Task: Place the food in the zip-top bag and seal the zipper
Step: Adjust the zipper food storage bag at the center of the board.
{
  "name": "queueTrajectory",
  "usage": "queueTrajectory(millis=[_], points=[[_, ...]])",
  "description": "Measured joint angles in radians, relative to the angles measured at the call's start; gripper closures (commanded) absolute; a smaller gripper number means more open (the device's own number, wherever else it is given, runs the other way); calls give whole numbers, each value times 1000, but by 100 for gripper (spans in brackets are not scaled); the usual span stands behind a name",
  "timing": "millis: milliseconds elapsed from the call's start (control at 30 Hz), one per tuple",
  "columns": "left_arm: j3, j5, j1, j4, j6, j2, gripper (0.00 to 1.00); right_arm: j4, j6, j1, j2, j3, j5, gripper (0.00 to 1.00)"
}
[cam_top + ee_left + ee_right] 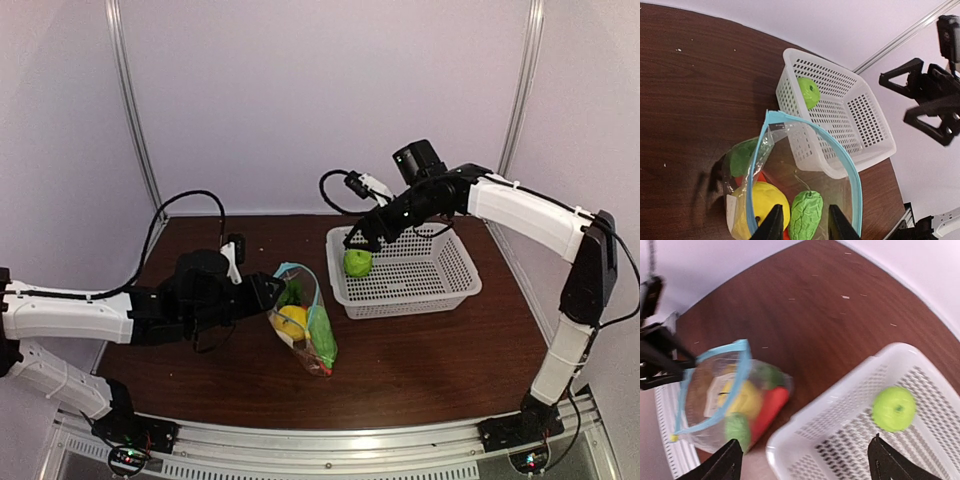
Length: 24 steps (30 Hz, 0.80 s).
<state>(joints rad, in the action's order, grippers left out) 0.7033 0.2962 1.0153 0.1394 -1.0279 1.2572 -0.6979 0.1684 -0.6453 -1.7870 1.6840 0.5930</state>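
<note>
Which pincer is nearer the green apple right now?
Right. The right pincer hovers open just above the green apple in the basket; the left pincer is off at the bag mouth.

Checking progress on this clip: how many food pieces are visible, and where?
5. The apple lies in the basket; the lemon, two green vegetables and carrot are inside the bag. No others show, though the bag could hide more.
</note>
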Motion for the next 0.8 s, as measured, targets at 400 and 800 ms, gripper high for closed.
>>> queueTrajectory(millis=[400, 800], points=[[50, 62, 0, -226, -1, -110, 43, 57, 20, 101, -252, 33, -333, 3], [177, 62, 0, -374, -13, 121, 63, 51, 2, 100, -396, 125, -402, 38]])
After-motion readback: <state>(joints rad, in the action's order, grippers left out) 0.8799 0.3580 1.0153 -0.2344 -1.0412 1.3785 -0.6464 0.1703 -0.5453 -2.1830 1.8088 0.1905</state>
